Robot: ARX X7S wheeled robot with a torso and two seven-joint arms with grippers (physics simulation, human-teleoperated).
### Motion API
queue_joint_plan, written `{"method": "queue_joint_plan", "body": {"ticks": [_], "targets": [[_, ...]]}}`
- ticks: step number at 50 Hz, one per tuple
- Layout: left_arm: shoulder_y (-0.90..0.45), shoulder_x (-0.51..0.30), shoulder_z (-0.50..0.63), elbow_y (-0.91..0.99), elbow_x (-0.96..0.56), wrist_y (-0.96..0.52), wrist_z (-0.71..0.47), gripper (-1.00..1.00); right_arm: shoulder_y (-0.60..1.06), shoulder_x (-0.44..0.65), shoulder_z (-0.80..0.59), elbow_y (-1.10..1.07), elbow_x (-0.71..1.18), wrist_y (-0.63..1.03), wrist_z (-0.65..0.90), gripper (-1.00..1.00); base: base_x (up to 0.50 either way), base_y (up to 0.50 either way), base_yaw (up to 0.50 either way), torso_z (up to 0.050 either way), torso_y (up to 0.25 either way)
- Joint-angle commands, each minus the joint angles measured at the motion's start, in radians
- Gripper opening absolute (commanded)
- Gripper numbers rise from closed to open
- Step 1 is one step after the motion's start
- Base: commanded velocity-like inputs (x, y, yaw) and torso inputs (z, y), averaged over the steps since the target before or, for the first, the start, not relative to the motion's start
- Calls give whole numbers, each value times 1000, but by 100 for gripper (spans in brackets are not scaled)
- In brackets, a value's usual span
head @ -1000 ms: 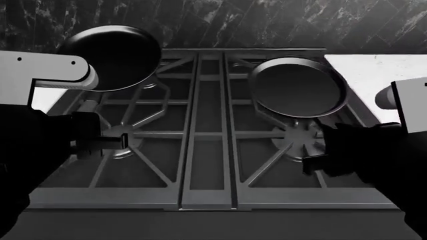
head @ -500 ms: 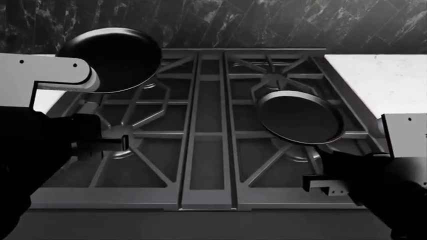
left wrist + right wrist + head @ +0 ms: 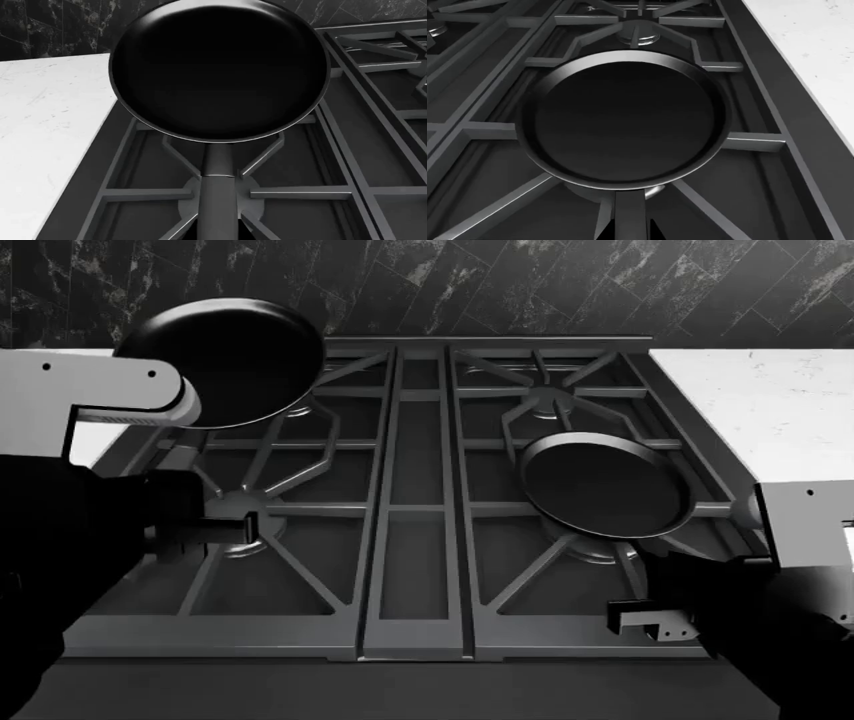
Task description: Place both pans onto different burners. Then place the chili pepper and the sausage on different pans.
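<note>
Matte round pans [image 3: 220, 360] [image 3: 603, 485] over ribbed iron grates [image 3: 414, 490] — pincer states hidden, cannot tell.

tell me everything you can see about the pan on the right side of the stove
The right pan is round, shallow and matte black, with a low raised rim that catches a faint sheen and a flat, empty base. Its long black handle runs back toward the right arm. It looks roughly level over the stove's right-hand grates, between the far and near burners, nearer the front one. Whether it rests on the grate or hangs just above cannot be told. The right pincer's grip is hidden.
</note>
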Motion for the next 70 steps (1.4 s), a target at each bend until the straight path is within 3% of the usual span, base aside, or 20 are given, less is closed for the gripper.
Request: {"method": "queue_joint_plan", "body": {"ticks": [1, 3, 4, 23, 41, 70], "targets": [[-53, -9, -34, -11, 29, 9, 3, -100, 45, -3, 35, 15, -66, 10, -17, -100, 0, 0, 0, 0, 0], [-55, -6, -33, -12, 28, 8, 2, -100, 45, -3, 33, 16, -67, 12, -17, -100, 0, 0, 1, 0, 0], [-55, -5, -33, -13, 30, 8, 3, -100, 44, -3, 33, 16, -68, 13, -17, 100, 11, 0, 0, 0, 11], [-53, -1, -28, -12, 34, 11, 6, -100, 72, 6, 51, 0, -14, 15, -17, 100, 0, 0, 0, 1, 2], [-47, -13, -1, 13, -51, -22, 14, -100, 252, 208, 264, -94, 261, -69, 39, 100, 0, 0, 0, 1, 2], [32, -121, 17, 79, -56, 4, 51, -100, 126, 268, 324, -104, 228, -134, 8, 100, 0, 0, 0, 1, 2]]}}
